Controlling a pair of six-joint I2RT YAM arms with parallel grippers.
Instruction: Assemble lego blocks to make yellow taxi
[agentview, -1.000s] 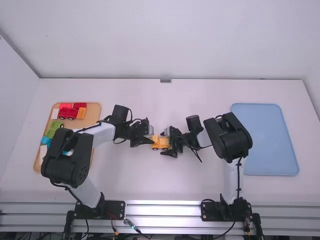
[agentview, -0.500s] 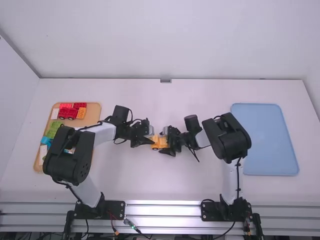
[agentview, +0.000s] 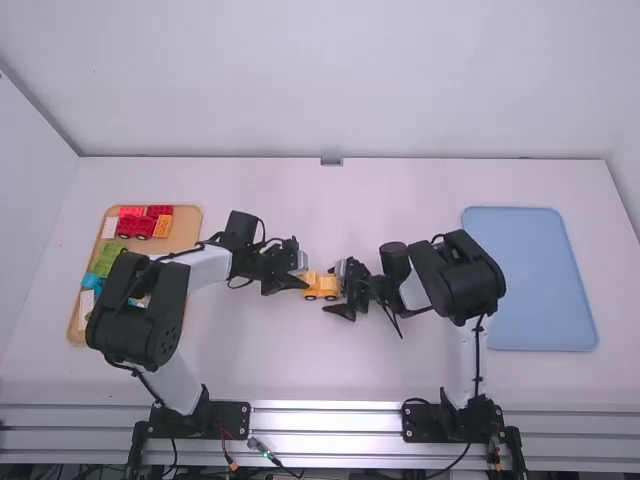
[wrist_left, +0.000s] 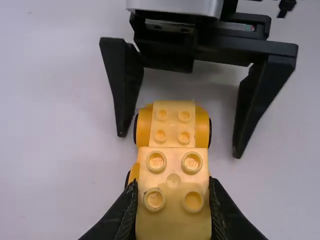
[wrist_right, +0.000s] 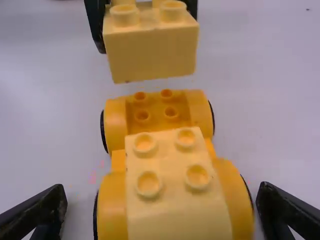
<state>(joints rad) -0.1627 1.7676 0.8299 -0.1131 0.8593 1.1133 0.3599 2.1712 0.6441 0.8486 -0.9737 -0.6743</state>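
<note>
over a white table (agentview: 260, 360) by pale walls (agentview: 340, 90), the left pincer (agentview: 303, 275) grips a yellow block (wrist_left: 173, 215), the right pincer (agentview: 333, 288) gapes.

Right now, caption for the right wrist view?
Right gripper open around the part-built yellow car, left gripper holding a yellow block near the car's upper end.

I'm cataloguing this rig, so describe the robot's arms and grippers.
The left arm and right arm have white links, bulky black joints and thin black cables running along them. The left gripper and right gripper are black, with tapering, wedge-like fingers.
</note>
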